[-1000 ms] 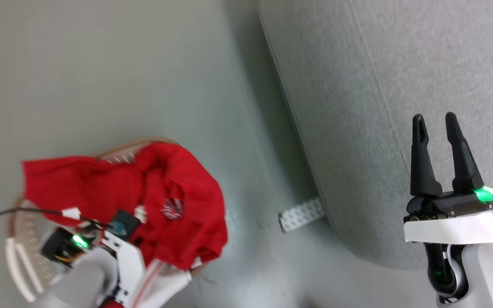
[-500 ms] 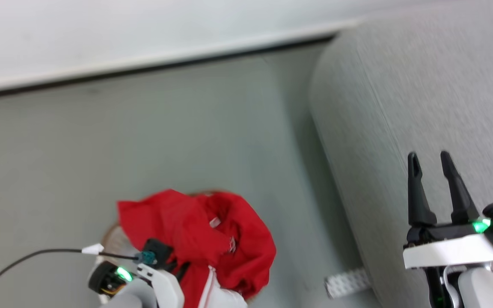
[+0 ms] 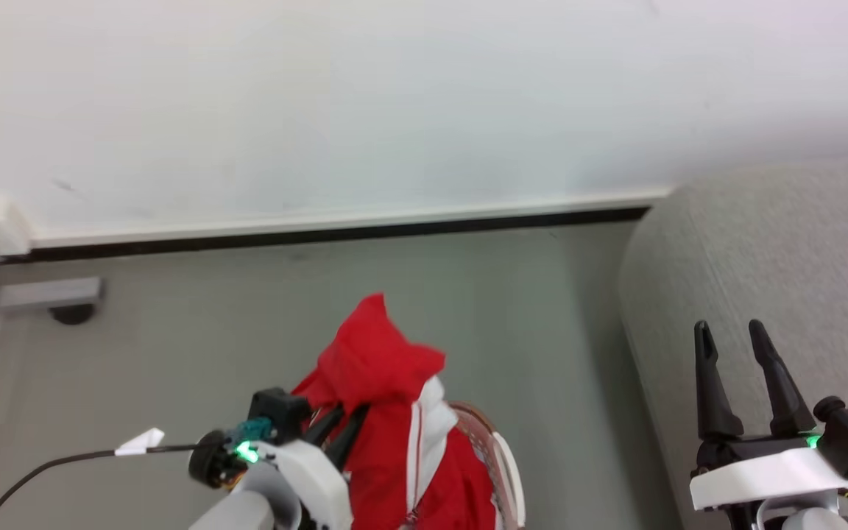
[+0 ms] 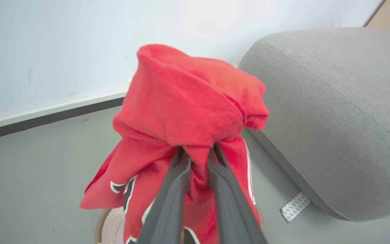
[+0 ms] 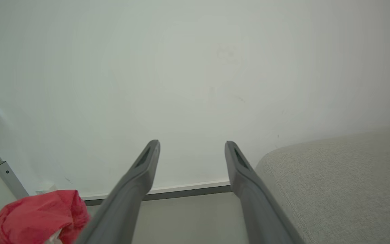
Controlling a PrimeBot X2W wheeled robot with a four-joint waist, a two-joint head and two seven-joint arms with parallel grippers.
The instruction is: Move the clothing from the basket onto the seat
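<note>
While the left gripper (image 4: 198, 156) clamps the bunched clothing (image 4: 195, 101) above the basket (image 3: 503, 464), the seat (image 3: 785, 250) lies at three o'clock, by the right gripper (image 3: 729, 346), fingers spread and empty.

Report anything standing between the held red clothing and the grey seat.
Nothing visible does. The left gripper holds the clothing above the basket, with open floor between it and the seat.
</note>
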